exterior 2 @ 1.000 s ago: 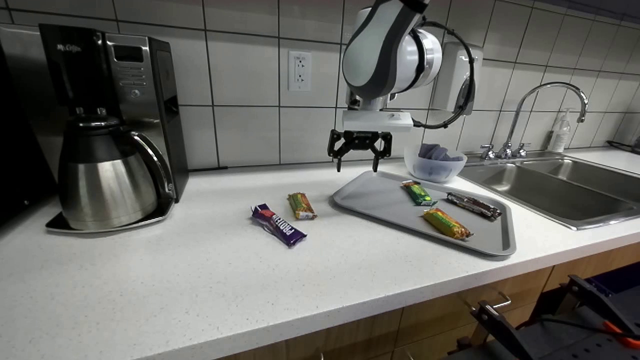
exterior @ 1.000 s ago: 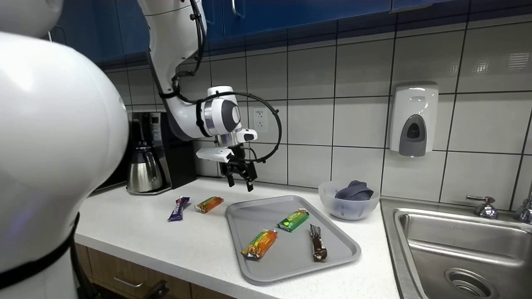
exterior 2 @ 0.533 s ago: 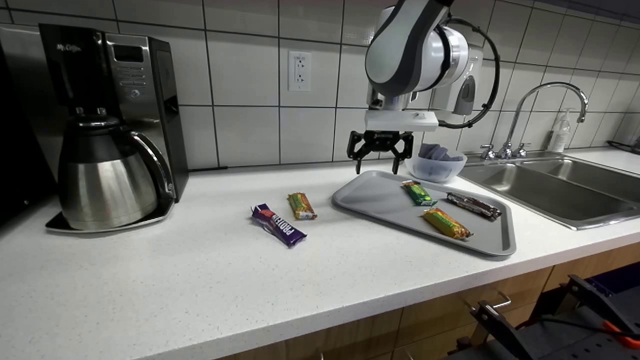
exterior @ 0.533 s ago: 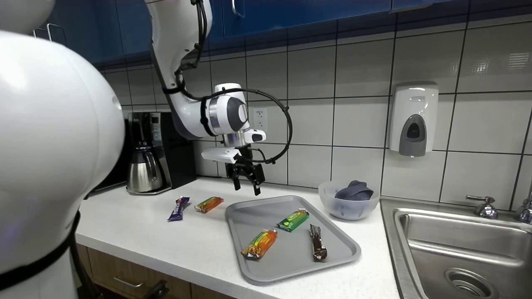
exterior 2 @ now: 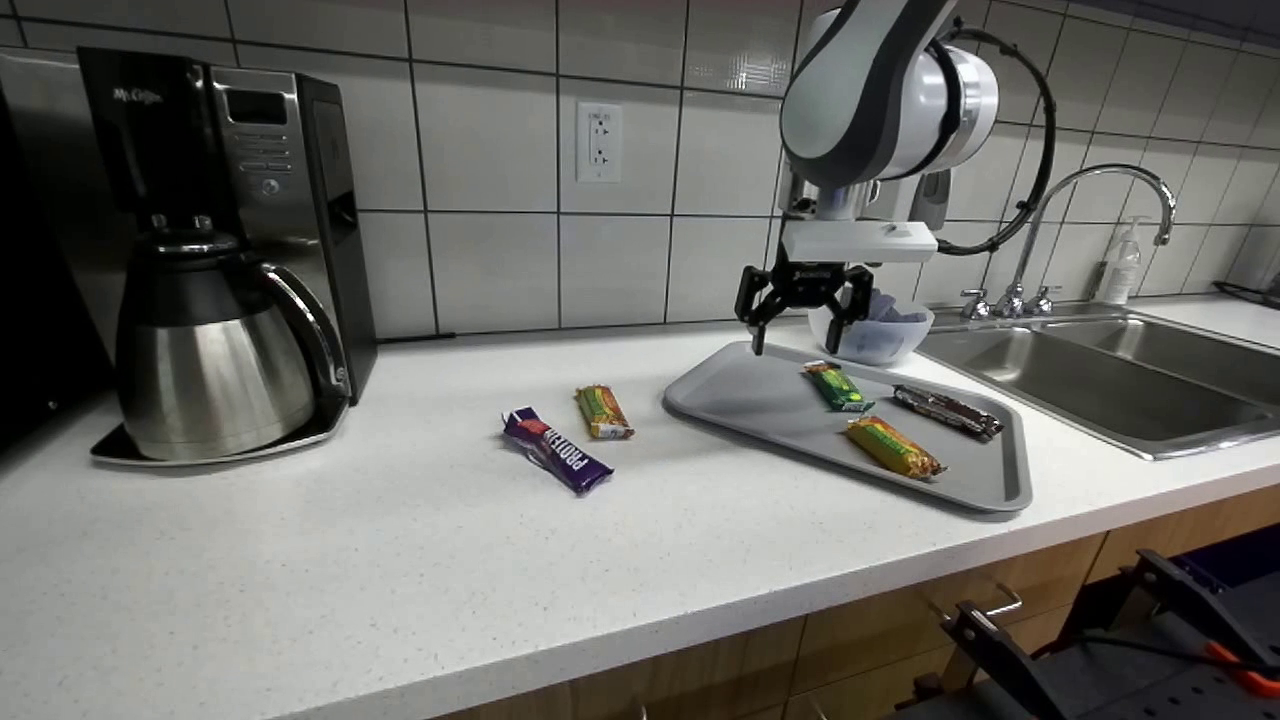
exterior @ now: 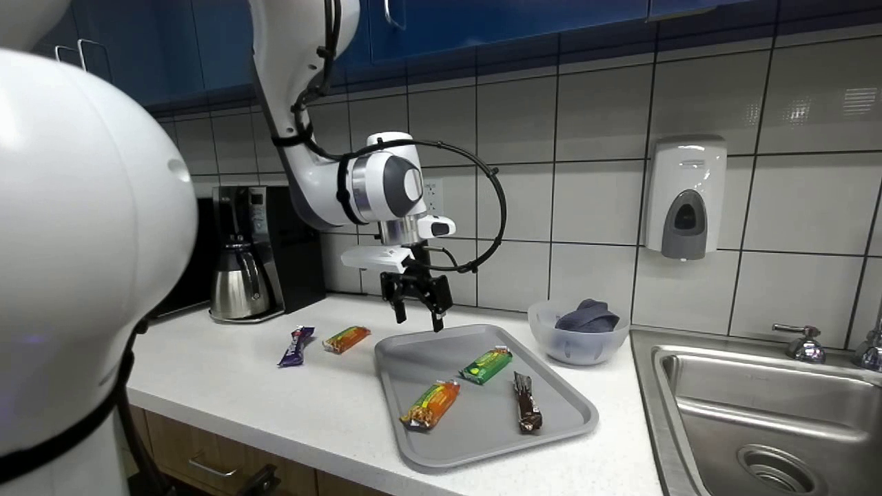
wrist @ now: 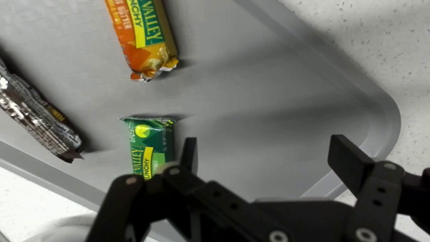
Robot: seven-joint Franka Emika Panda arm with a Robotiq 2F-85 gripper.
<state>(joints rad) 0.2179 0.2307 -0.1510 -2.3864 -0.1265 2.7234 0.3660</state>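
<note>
And the claw (exterior 2: 796, 345) hangs above the grey tray (exterior 2: 750, 395), 2 jaws wide apart! On it: green bar (exterior 2: 838, 388), orange bar (exterior 2: 893, 447) nearer, brown bar (exterior 2: 948, 411) rightmost.

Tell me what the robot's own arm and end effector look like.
The arm is glossy white and rounded, with dark grey patches and silvery bands. A black cable runs along it, past black straps, and bulges out in a loop. A white block juts out by the end effector, which is black: angular linkages, round silvery bolts and two blocky fingers.
</note>
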